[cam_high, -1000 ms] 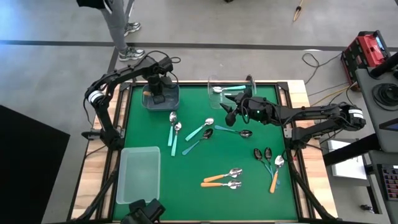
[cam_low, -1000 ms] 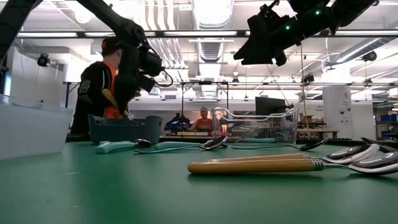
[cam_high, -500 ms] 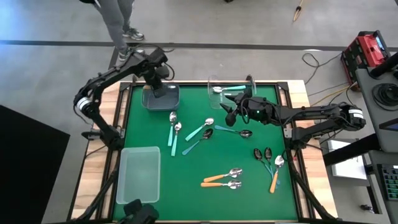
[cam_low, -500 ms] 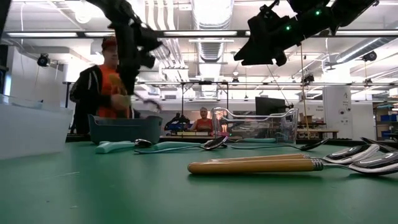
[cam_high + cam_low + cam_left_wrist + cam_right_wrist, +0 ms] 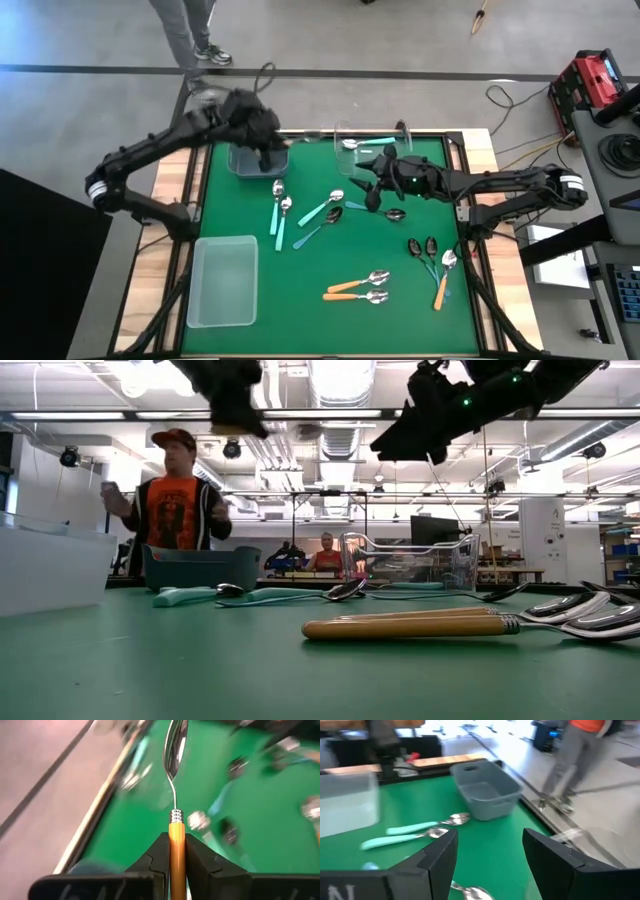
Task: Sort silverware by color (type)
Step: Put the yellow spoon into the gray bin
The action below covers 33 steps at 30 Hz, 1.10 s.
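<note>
Green table (image 5: 250, 215) in a lab, a person (image 5: 172, 500) standing behind it. Your clear bin (image 5: 222, 281) sits at the near left, the grey bin (image 5: 248, 160) at the far left, a clear container (image 5: 352, 139) far centre. Your left gripper (image 5: 171, 851) is up over the grey bin, pinching an orange spoon (image 5: 175, 807) by its handle. Your right gripper (image 5: 490, 855) hovers half open over the table's middle. Teal spoons (image 5: 279, 212) lie centre-left, dark spoons (image 5: 422, 247) right, three more orange spoons (image 5: 358, 288) near the front.
</note>
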Tool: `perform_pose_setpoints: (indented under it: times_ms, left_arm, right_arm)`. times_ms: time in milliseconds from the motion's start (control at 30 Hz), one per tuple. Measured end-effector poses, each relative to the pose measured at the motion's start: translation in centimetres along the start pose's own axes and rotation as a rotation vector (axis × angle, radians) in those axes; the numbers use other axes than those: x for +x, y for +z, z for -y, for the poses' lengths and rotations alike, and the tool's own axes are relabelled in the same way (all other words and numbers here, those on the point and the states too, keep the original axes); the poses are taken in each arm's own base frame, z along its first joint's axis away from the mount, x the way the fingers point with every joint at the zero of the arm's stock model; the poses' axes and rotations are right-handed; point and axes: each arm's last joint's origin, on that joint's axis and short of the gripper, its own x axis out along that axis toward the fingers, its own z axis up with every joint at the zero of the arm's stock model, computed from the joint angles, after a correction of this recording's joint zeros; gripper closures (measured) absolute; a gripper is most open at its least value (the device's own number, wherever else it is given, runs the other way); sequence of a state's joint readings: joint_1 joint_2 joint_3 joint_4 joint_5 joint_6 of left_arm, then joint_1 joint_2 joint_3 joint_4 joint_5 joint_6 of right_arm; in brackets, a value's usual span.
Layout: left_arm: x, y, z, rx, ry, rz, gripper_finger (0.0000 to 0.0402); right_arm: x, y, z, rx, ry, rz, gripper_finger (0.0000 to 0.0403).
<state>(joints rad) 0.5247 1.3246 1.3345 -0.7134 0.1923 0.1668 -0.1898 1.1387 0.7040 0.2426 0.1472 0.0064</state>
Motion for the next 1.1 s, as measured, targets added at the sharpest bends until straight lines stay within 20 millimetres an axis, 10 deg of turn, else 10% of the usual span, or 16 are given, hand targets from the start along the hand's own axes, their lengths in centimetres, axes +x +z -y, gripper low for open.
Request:
perform_pose_setpoints:
  times_ms: [433, 1100]
  left_arm:
    - [3.5, -3.5, 10.3, 0.104, -0.011, 0.172, 0.0381]
    - [7.0, -4.5, 12.9, 0.063, -0.006, 0.202, 0.038]
  right_arm:
    - [1.3, 0.4, -0.9, -0.028, 0.187, 0.124, 0.0188]
    - [1.1, 1.0, -2.3, -0.113, 0.261, 0.189, 0.0195]
